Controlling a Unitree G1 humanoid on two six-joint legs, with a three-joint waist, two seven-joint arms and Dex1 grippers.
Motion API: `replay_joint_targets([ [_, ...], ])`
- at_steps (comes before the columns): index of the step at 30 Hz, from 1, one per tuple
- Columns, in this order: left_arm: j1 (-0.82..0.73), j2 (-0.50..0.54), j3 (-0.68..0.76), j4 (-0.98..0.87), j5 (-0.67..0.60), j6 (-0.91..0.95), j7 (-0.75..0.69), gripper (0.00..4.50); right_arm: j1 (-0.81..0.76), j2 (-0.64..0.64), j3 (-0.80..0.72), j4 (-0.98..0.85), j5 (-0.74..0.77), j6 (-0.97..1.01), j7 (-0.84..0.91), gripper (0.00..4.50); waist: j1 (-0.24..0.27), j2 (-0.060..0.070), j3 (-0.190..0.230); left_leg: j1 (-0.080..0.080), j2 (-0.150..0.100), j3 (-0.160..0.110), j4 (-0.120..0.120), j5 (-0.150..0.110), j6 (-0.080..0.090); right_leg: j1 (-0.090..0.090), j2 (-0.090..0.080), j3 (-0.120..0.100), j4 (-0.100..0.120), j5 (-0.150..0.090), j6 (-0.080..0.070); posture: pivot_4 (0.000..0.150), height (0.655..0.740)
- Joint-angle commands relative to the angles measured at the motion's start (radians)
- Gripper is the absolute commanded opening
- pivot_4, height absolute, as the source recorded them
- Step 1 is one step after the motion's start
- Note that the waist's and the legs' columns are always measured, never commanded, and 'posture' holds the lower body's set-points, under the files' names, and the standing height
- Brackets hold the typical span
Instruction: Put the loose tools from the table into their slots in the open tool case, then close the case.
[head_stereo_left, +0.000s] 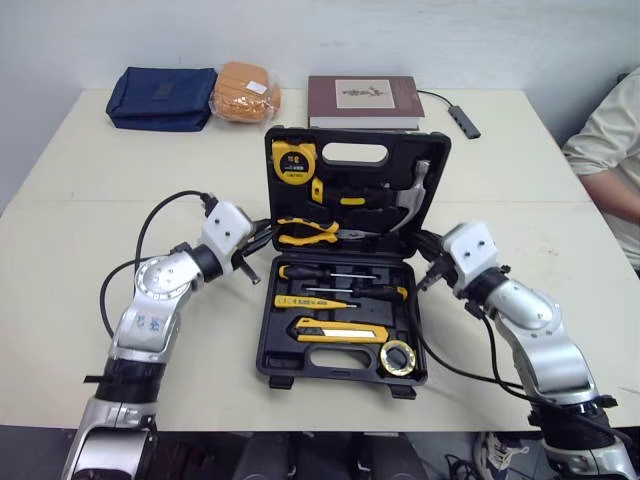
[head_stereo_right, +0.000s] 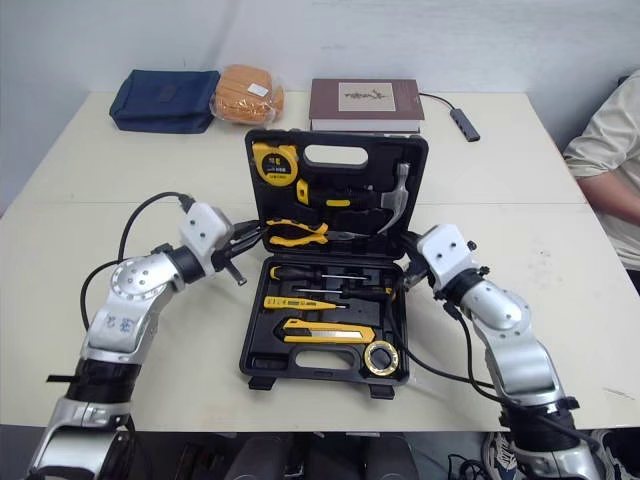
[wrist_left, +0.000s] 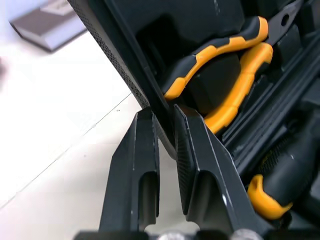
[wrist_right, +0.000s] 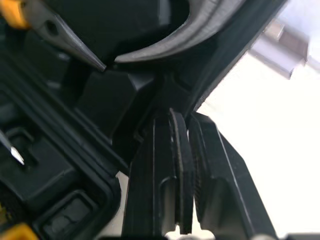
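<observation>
From the head cameras, I see the tool case (head_stereo_left: 340, 378) lying open in the middle of the table (head_stereo_left: 90, 200). As far as I can judge its tools are seated in their slots, so closing looks like the step in hand. My left gripper (head_stereo_left: 265, 232) and right gripper (head_stereo_left: 428, 243) sit at the two side edges of the lid (head_stereo_left: 432, 145), low down near the hinge. Bare table lies outside both arms. A book (head_stereo_left: 362, 100) sits just behind the lid, and a person's sleeve (head_stereo_left: 610, 150) is at the far right, well apart. The case front is near the table's near edge, so I should not drag it toward me.

Along the left wrist, the jaws pinch the lid's side wall, just beside the pliers (wrist_left: 235, 65).

Along the right wrist, the jaws are nearly pressed together, with the lid's rim caught at their tips below the hammer (wrist_right: 200, 30). That hold looks shallow. I would raise both sides evenly along the hinge's arc so the lid neither twists nor slips, and let go before it traps the fingers.
</observation>
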Motion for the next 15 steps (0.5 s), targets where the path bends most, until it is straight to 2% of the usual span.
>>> replay_joint_targets([
  [1,0.093,0.03,0.011,-0.112,0.078,-0.13,0.037,0.04,0.068,-0.067,0.032,-0.019,-0.091,-0.33,0.066,0.0,-0.001,0.0,0.0,0.002,0.0,0.0,-0.001,0.0,0.0,0.001,0.0,0.001,0.0,0.0,0.0,0.15,0.74],
  [2,0.125,0.036,0.021,-0.132,0.089,-0.145,0.048,0.04,0.09,-0.084,0.031,-0.012,-0.105,-0.388,0.07,0.0,-0.002,0.0,0.0,0.003,0.0,0.001,-0.001,0.0,0.0,0.001,0.0,0.002,0.0,0.0,0.0,0.15,0.74],
  [3,0.173,0.043,0.057,-0.185,0.07,-0.12,0.055,0.01,0.13,-0.108,0.009,-0.038,-0.081,-0.424,0.095,0.39,-0.004,0.0,0.0,0.004,0.0,0.001,-0.002,0.0,0.0,0.001,0.0,0.003,0.0,0.0,0.0,0.15,0.74],
  [5,0.25,0.064,0.139,-0.294,-0.022,-0.021,0.039,0.91,0.2,-0.156,-0.069,-0.147,0.027,-0.404,0.142,1.27,-0.003,0.0,0.0,0.006,0.001,0.002,-0.004,-0.001,-0.001,0.003,0.0,0.004,0.0,0.0,0.0,0.15,0.74],
  [6,0.273,0.073,0.169,-0.333,-0.062,0.019,0.029,1.07,0.222,-0.173,-0.102,-0.191,0.07,-0.385,0.154,1.58,-0.004,0.0,0.0,0.006,0.002,0.002,-0.004,-0.001,-0.001,0.003,0.0,0.003,0.0,0.0,-0.001,0.15,0.74],
  [7,0.299,0.093,0.207,-0.373,-0.119,0.078,0.007,1.61,0.249,-0.202,-0.148,-0.25,0.142,-0.323,0.175,2.28,-0.003,0.0,0.0,0.007,0.002,0.002,-0.004,-0.001,-0.001,0.003,0.0,0.004,0.0,0.0,-0.001,0.15,0.74],
  [8,0.34,0.129,0.26,-0.416,-0.206,0.182,-0.028,1.91,0.3,-0.251,-0.205,-0.32,0.234,-0.233,0.218,2.57,-0.002,0.0,0.001,0.008,0.003,0.002,-0.003,-0.001,-0.001,0.004,0.001,0.004,0.0,0.0,-0.001,0.15,0.74],
  [11,0.489,0.246,0.487,-0.497,-0.517,0.482,-0.142,3.37,0.528,-0.417,-0.416,-0.495,0.495,-0.002,0.438,4.12,-0.001,0.0,0.001,0.014,0.003,-0.003,-0.002,-0.002,-0.001,0.012,-0.001,0.002,-0.005,-0.001,-0.002,0.15,0.74],
  [13,0.645,0.346,0.643,-0.485,-0.649,0.612,-0.308,4.26,0.693,-0.476,-0.58,-0.543,0.633,0.156,0.564,4.14,0.0,-0.004,0.002,0.024,0.005,-0.006,-0.005,-0.007,-0.001,0.026,0.0,-0.001,-0.011,-0.002,-0.004,0.15,0.74],
  [15,0.741,0.417,0.726,-0.443,-0.687,0.671,-0.407,4.26,0.798,-0.494,-0.684,-0.552,0.725,0.268,0.641,4.14,0.0,-0.004,0.002,0.029,0.006,-0.009,-0.007,-0.012,0.001,0.032,0.0,-0.003,-0.016,-0.004,-0.007,0.15,0.74],
])
